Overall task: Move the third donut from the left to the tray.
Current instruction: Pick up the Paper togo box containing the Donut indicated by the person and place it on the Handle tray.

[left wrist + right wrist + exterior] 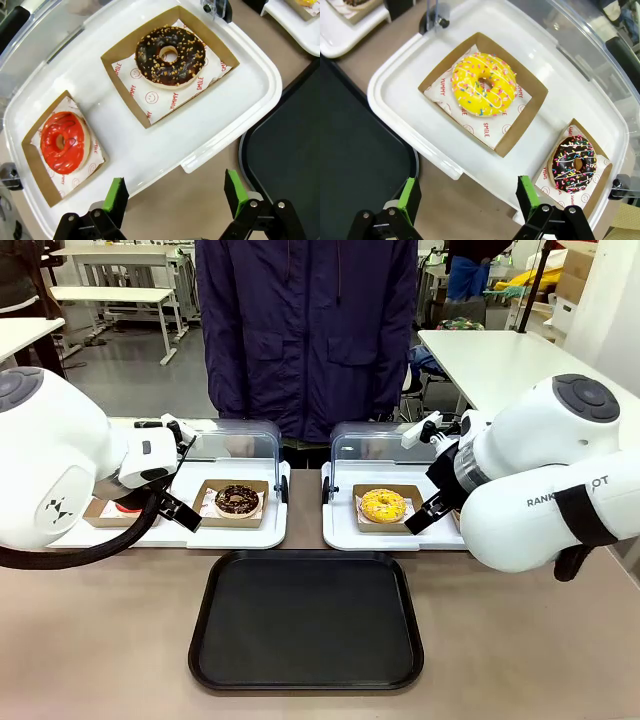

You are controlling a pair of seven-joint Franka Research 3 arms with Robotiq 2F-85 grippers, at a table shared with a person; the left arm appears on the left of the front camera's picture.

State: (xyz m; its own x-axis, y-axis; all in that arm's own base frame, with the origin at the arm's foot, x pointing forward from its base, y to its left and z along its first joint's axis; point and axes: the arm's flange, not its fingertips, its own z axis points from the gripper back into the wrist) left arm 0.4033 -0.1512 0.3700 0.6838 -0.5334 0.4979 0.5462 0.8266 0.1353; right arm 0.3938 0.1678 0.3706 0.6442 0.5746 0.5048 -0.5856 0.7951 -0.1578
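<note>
**Setting.** A workroom with white tables at the back. In front is a wood-toned desk [100, 640], with a person [305, 330] in a dark jacket standing at its far side.

**Item 1.** The tray [305, 620]: black, flat, with a raised rim and rounded corners. It lies at the desk's near middle with nothing on it. This position is probably the drop point, as it looks within reach of either arm.

**Item 2.** Left display tray [270, 532] and right display tray [340, 532]: both white, set side by side just beyond the tray. The clear lids [365, 445] are tipped up at the back, presumably to give access from above.

**Item 3.** The third donut from the left [483, 84]: it lies flat in the right display tray, at the end nearer the middle.
- It sits in a shallow brown cardboard tray [530, 107] on a paper liner [492, 131] printed "SMILE" and "YUMMY" in red.
- It is a ring with bright yellow icing, thin white drizzle and small multicoloured sprinkles, and pale dough shows at the hole.
- The icing looks soft, so gripping the cardboard would probably spare it.

**Neighbours.** A red-iced donut [64, 141], a nut-topped chocolate donut [170, 56] and a sprinkled chocolate donut [573, 163].

**Item 4.** Right pincer [468, 197]: fingers apart and holding nothing. It hangs above the desk just short of the right display tray with the yellow donut ahead, and appears poised to approach.

**Item 5.** Left pincer [175, 192]: fingers also spread and holding nothing, near the left display tray's front edge. It is likely idle, since no donut on that side is wanted.
</note>
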